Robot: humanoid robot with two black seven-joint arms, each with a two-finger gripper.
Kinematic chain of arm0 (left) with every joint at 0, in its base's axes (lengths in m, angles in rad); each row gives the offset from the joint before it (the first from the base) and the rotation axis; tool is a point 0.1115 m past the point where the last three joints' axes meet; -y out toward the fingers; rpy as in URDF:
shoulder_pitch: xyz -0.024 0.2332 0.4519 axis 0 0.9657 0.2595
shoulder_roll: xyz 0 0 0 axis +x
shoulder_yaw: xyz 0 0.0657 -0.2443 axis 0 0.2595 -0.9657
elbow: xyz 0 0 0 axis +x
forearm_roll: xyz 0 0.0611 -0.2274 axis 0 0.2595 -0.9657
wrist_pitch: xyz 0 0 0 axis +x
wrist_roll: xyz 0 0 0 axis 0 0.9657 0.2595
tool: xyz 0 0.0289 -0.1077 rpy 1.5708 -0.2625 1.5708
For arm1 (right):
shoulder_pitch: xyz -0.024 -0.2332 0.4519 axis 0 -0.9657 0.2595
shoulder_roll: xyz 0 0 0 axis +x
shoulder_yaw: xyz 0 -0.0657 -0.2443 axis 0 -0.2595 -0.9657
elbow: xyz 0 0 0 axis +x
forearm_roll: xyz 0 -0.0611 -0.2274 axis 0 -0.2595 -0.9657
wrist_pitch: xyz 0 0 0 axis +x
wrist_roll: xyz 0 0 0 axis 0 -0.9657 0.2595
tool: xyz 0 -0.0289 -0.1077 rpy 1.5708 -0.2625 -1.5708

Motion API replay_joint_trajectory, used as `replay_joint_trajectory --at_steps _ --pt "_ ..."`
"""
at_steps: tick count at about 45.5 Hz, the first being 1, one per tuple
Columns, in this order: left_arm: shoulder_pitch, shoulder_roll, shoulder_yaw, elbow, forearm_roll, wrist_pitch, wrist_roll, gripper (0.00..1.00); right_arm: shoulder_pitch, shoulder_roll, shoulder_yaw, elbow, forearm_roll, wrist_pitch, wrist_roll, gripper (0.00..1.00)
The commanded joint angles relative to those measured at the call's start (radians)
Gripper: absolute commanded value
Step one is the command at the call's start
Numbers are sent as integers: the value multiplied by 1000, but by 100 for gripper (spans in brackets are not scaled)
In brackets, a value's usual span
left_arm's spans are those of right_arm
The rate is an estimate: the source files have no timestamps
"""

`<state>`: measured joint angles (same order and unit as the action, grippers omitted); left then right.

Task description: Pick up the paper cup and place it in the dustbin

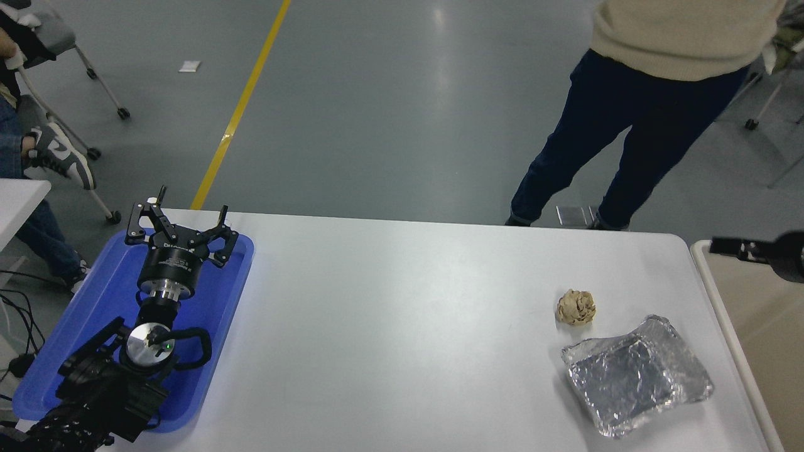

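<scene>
The paper cup is not in view. The dustbin (pixel 769 339) is the large beige bin with a pale cream rim at the table's right end, cut off by the picture's right edge. My right gripper (pixel 728 247) comes in from the right edge and hangs over the dustbin's far left corner. Only a thin black part of it shows, and nothing shows in it. My left gripper (pixel 191 206) is parked at the lower left over a blue tray, open and empty.
The blue plastic tray (pixel 226 295) lies at the table's left end under my left arm. A crumpled tan paper ball (pixel 576 307) and a crinkled silver foil tray (pixel 635 375) lie near the dustbin. A person (pixel 634 107) stands at the far side.
</scene>
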<state>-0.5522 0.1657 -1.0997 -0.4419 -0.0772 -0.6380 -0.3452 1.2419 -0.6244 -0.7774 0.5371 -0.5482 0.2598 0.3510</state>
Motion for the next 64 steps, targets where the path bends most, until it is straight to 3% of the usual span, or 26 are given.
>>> replay_joint_trajectory --at_steps 1,26,37,64 --pt "0 0 0 0 0 0 0 100 189 -5 49 225 1 19 -76 100" --pt "0 0 0 -1 0 0 2 100 632 75 -364 668 -2 29 -93 100" --pt "0 0 1 0 0 0 2 100 829 141 -416 909 7 76 -92 100" --pt "2 0 0 0 -1 0 0 100 1073 330 -421 1040 381 443 -95 100"
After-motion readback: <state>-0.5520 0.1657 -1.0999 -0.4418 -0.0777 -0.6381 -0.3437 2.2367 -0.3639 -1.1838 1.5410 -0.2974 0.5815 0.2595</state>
